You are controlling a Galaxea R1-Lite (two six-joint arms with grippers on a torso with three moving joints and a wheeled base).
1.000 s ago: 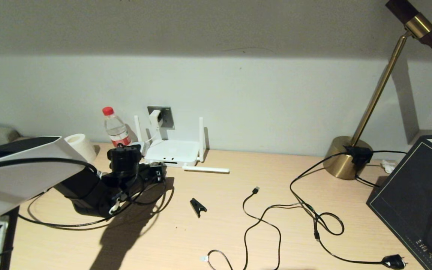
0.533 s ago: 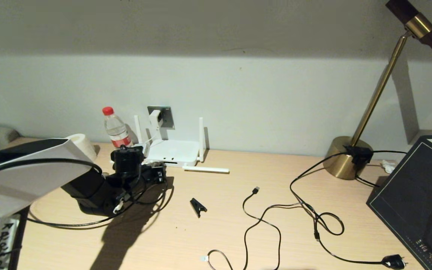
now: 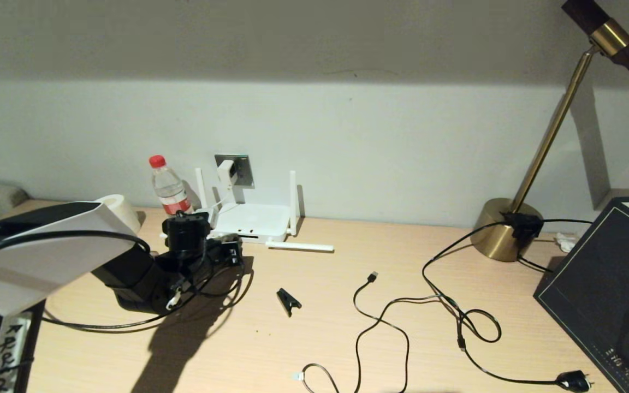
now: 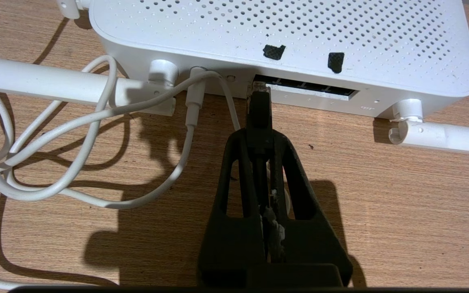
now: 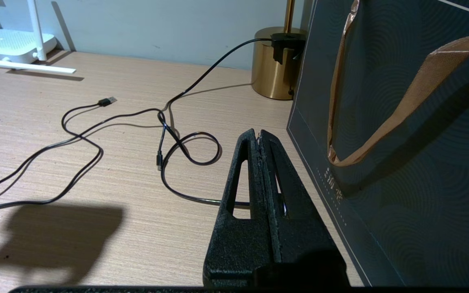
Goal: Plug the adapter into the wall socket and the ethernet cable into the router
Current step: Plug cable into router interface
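At router (image 4: 283, 36) port row, left hand (image 4: 259, 122) pinches ethernet cable (image 4: 258, 106), tip at slot, seating unfinished. Adapter (image 3: 226, 171) already in wall socket (image 3: 242, 168). Right hand (image 5: 261, 140) closed, empty, parked over counter (image 5: 96, 228).

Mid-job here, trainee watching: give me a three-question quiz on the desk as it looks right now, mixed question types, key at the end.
1. True or false: the adapter already sits in the wall socket.
2. What is the left claw shut on? A) a red-capped bottle B) the ethernet cable C) a white antenna
3. Fill in: the cable's clear tip is at the left end of the router's dark port slot, beside a white ____ already plugged in there.

Key
1. True.
2. B; the connector pokes out past the fingertips towards the ports.
3. cord. The right claw is shut and empty, over the desk beside the dark paper bag.
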